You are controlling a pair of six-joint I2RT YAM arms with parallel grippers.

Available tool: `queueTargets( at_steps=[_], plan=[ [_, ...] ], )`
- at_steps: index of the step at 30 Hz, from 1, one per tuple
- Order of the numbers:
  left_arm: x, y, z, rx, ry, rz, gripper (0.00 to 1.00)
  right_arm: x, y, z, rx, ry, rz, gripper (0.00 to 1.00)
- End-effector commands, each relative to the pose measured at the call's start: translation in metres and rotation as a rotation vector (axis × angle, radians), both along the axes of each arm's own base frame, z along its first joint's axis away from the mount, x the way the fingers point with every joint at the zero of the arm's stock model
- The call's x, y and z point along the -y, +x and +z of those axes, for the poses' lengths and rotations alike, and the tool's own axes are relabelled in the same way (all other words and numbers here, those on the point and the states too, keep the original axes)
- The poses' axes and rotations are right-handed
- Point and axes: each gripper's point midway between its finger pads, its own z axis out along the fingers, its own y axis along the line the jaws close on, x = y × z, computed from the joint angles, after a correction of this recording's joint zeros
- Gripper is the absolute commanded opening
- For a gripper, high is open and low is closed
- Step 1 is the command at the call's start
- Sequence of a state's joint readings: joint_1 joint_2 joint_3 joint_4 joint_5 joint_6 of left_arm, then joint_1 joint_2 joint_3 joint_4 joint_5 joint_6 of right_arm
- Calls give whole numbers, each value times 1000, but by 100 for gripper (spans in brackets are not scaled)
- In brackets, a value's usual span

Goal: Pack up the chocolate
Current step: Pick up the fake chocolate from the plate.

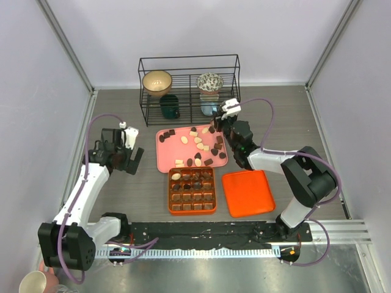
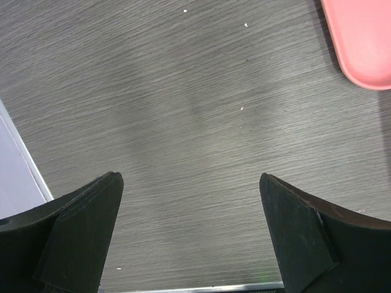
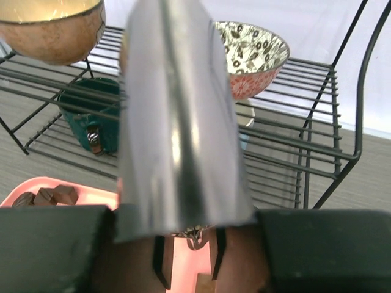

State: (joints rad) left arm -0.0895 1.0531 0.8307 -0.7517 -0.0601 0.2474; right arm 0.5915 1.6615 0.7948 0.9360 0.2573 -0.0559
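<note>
A: Black fingers of the left gripper [image 2: 189, 183] are seen closest, spread wide over the bare grey table [image 2: 183, 91] with nothing between them. A corner of the pink tray [image 2: 360, 43] is caught at the upper right.

B: And how is the right gripper [image 3: 186, 250] set?

A: It is closed narrowly on metal tongs [image 3: 183, 122], which are gripped between its fingers over the tray's far right corner. Behind them a wire rack [image 3: 317, 122] is seen, with a tan bowl [image 3: 49, 30] and a patterned bowl [image 3: 250, 55] on the upper shelf and a green mug [image 3: 85, 116] below.

B: Where is the chocolate [image 1: 198, 146] found?

A: Most of it is scattered on the pink tray, with dark, tan and cream pieces mixed. Several pieces are lodged in the upper cells of the orange gridded box [image 1: 170, 192], which is set just in front of the tray. An orange lid [image 1: 247, 192] is laid flat beside the box, on its right.
</note>
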Motion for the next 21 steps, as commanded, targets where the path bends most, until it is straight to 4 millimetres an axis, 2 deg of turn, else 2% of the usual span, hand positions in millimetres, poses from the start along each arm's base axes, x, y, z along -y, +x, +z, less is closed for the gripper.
queueTargets(
  at_steps=[1, 8, 12, 21],
  plan=[
    [2, 11, 9, 49, -3, -9, 100, 7, 5, 36, 121, 49, -31, 29],
    [-1, 5, 13, 52, 9, -6, 100, 16, -6, 27, 97, 56, -36, 31],
    [-2, 1, 14, 49, 9, -8, 100, 20, -10, 17, 72, 49, -43, 37],
    [-3, -4, 19, 55, 20, -15, 100, 25, -17, 12, 59, 50, -47, 44]
  ],
)
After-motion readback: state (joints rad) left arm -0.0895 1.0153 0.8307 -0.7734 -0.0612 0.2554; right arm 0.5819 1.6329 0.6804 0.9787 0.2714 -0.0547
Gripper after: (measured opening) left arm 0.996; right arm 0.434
